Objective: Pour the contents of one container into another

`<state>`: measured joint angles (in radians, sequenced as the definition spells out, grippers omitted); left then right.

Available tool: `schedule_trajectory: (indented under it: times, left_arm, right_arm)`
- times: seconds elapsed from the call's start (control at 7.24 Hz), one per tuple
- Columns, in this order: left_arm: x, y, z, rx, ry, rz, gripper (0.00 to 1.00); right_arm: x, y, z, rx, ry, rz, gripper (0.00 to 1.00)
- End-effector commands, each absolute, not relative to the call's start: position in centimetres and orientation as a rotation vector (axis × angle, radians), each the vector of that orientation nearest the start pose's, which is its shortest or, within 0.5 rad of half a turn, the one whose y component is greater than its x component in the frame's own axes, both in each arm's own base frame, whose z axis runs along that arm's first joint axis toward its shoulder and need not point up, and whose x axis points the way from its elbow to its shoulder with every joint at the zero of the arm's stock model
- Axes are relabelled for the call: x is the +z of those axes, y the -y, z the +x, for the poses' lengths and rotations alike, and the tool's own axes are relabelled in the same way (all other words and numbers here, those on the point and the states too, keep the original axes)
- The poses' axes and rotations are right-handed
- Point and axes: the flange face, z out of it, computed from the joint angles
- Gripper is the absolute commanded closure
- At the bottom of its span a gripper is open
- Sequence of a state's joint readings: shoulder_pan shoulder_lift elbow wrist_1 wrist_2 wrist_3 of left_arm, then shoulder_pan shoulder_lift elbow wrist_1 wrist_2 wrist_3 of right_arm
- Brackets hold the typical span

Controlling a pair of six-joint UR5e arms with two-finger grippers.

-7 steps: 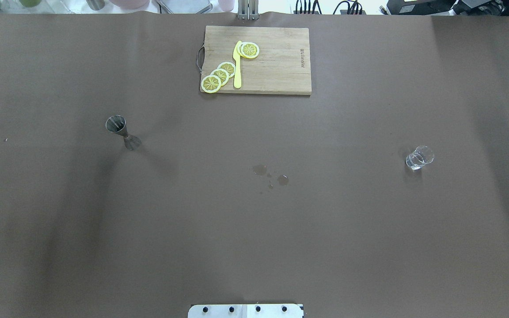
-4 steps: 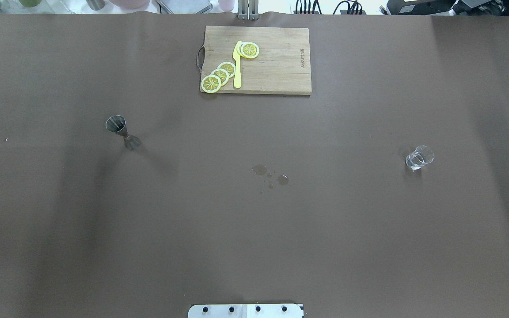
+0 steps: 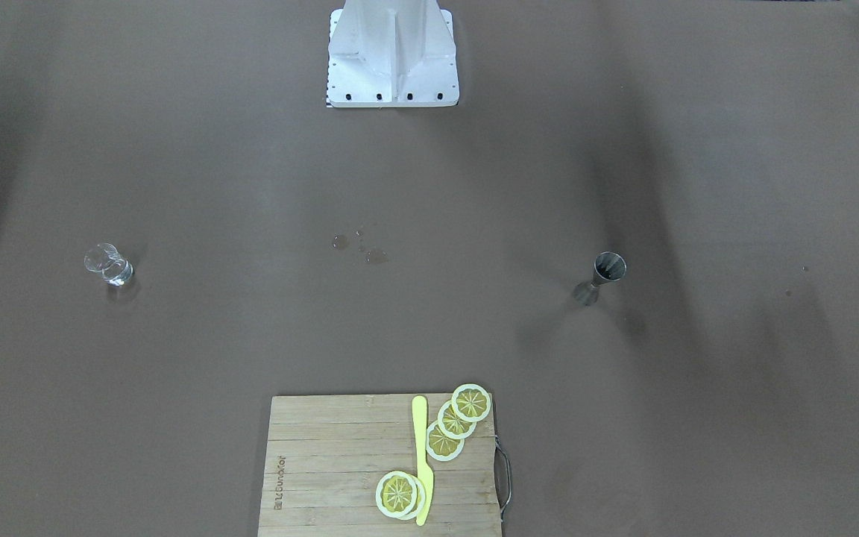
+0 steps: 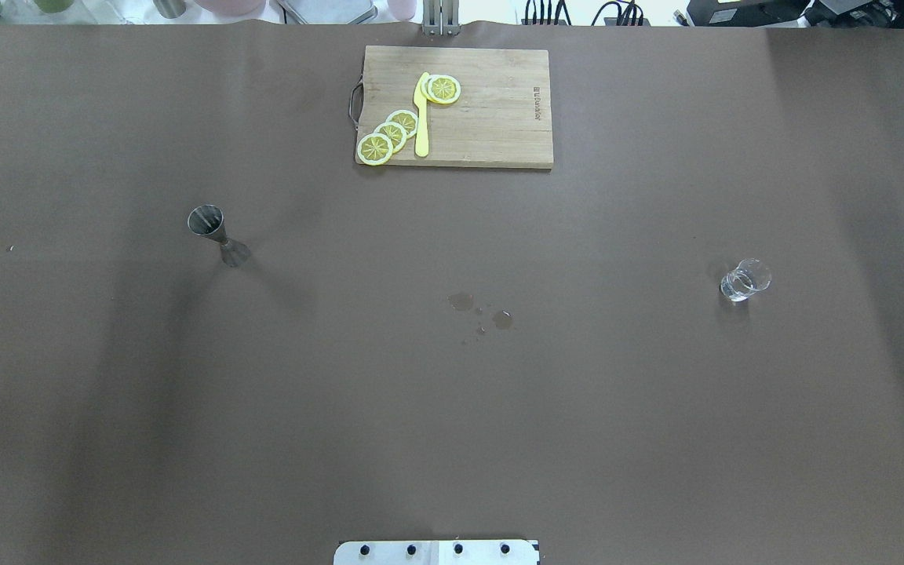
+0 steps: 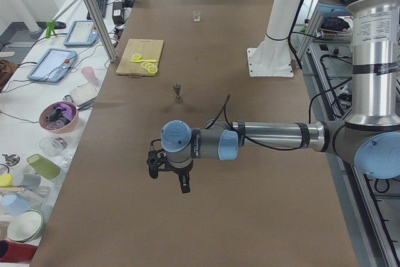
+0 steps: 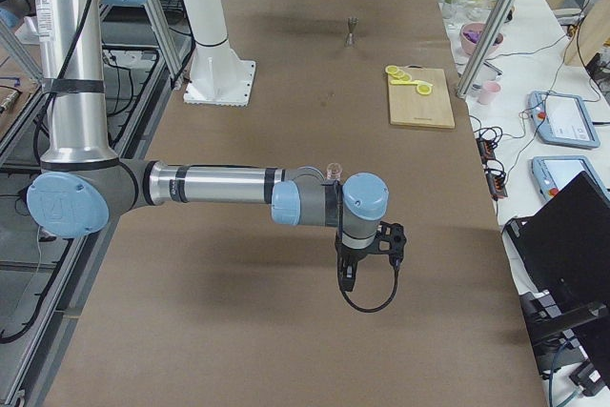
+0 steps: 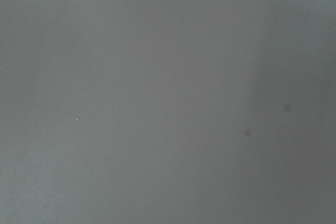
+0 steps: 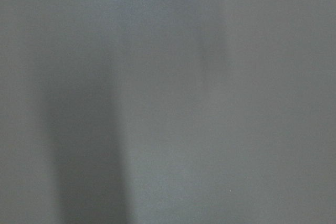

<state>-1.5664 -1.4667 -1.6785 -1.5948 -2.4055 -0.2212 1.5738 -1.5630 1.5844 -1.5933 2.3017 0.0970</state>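
The left gripper [image 5: 169,175] hangs over the brown table cover [image 4: 452,408] at the left end of the table and points downward. It shows only in the side view, so I cannot tell how far its fingers stand apart. The right gripper [image 6: 368,253] hangs in the same manner over the right end of the table, and its opening also cannot be judged. Both wrist cameras see only the bare brown cover. Each arm reaches out level from its elbow, well apart from the task's things. The metal jigger [image 4: 216,234] stands upright on the left part of the table, and the small clear glass [image 4: 745,280] stands upright on the right part, far from the jigger. Between them, near the middle, some small wet spots [image 4: 482,311] lie on the cover. At the far edge lies a wooden cutting board [image 4: 491,125] with a yellow knife [image 4: 421,118] and lemon slices [image 4: 389,135] on it.
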Motion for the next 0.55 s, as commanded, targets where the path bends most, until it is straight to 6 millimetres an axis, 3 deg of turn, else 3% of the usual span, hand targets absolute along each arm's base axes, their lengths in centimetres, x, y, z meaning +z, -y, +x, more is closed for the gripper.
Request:
schedule_trajectory:
  times: [0.0, 0.41]
  left_arm:
    - [65.25, 44.81, -5.79, -0.197, -0.824, -0.081, 0.02]
    - [65.43, 44.93, -5.82, -0.198, -0.821, -0.082, 0.02]
  right_arm:
    - [65.50, 49.27, 6.86, 0.095, 0.727, -0.036, 0.00]
    - [65.02, 49.67, 6.85, 0.091, 0.728, -0.026, 0.00]
